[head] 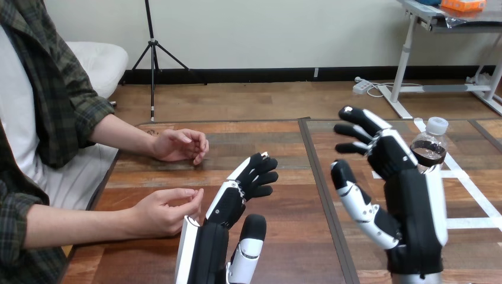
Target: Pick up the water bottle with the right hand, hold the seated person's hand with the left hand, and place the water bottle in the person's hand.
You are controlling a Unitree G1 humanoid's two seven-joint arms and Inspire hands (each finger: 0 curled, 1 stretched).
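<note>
Clear white-capped water bottle (428, 148) stands upright beyond right hand (414, 207)

Both hands raised, holding nothing.
The left hand (228, 206) pointed forward with fingers loosely bent and thumb out; the right hand (413, 204) stood upright, fingers spread apart.

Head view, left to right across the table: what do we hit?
Person's nearer hand → left hand → right hand → water bottle. Person's farther hand overlaps the nearer one sideways, so skipped.
</note>
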